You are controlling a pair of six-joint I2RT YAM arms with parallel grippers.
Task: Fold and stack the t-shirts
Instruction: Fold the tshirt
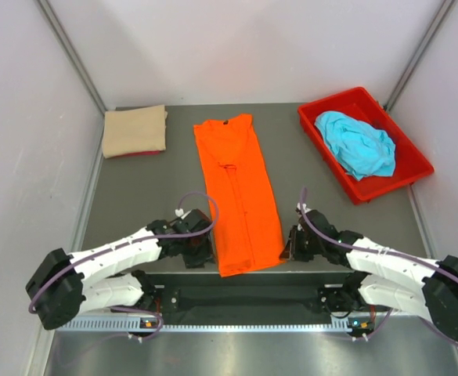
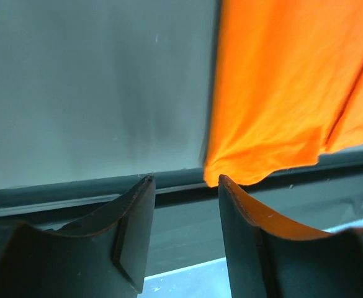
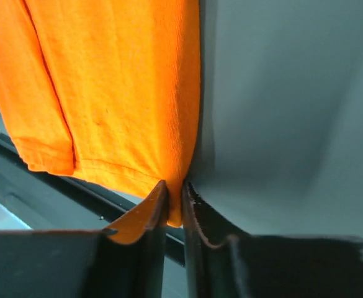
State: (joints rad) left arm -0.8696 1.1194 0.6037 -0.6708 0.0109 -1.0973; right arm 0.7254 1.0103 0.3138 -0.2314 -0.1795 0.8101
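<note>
The orange t-shirt (image 1: 238, 192) lies in a long, narrow fold down the middle of the table, collar at the far end. My right gripper (image 1: 287, 249) is shut on its near right corner; in the right wrist view the cloth (image 3: 119, 81) is pinched between the fingertips (image 3: 175, 186). My left gripper (image 1: 201, 252) stands open beside the near left corner. In its wrist view the gap (image 2: 186, 181) is empty and the orange hem (image 2: 280, 93) just reaches the right fingertip. A folded tan t-shirt (image 1: 135, 131) rests at the back left. The turquoise t-shirt (image 1: 356, 142) lies crumpled in the bin.
The red plastic bin (image 1: 388, 185) sits at the back right, angled toward the wall. A thin red edge (image 1: 138, 153) shows under the tan shirt. Grey walls close in on both sides. The table's near edge runs just under both grippers.
</note>
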